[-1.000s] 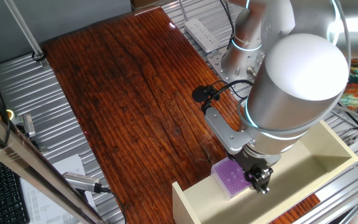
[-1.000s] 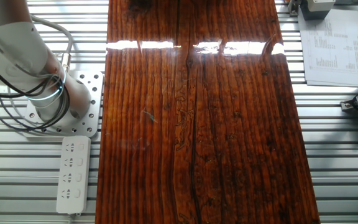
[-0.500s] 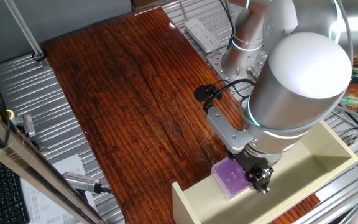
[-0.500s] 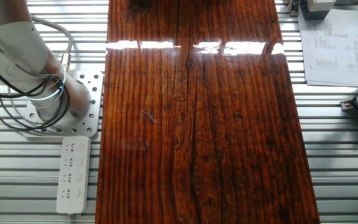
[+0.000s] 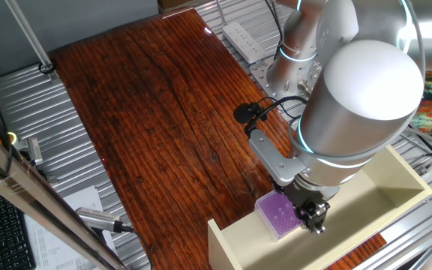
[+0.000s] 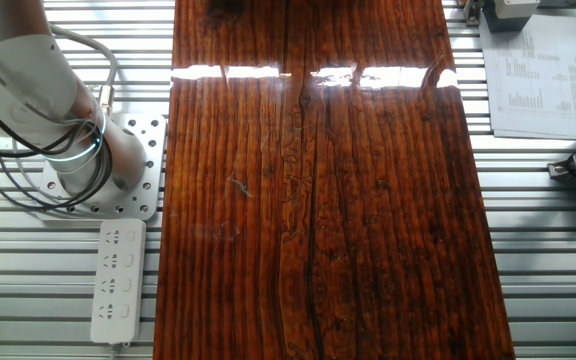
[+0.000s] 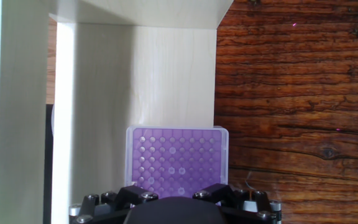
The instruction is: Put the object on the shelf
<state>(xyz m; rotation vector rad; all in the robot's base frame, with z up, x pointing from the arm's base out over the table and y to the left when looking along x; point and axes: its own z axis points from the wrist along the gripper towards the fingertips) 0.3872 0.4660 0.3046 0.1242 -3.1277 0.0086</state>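
Observation:
The purple box [image 5: 277, 213], translucent with pale dots, sits at the near left end of the cream shelf [image 5: 396, 176]. It rests over the shelf's inner panel by the side wall. My gripper [image 5: 312, 217] is right beside it, under the big white wrist. In the hand view the box [image 7: 178, 155] lies flat against the pale shelf panel [image 7: 166, 74], just ahead of my gripper [image 7: 176, 191]. The dark fingers [image 7: 132, 194] stand at its two near corners and are open. The other fixed view shows neither the box, the shelf nor the gripper.
The dark wooden tabletop [image 5: 148, 112] stretches left of the shelf. A white power strip [image 6: 118, 280] lies beside the arm base [image 6: 88, 165]. Papers [image 6: 533, 70] and metal tools [image 5: 100, 219] lie on the ribbed aluminium frame around the table.

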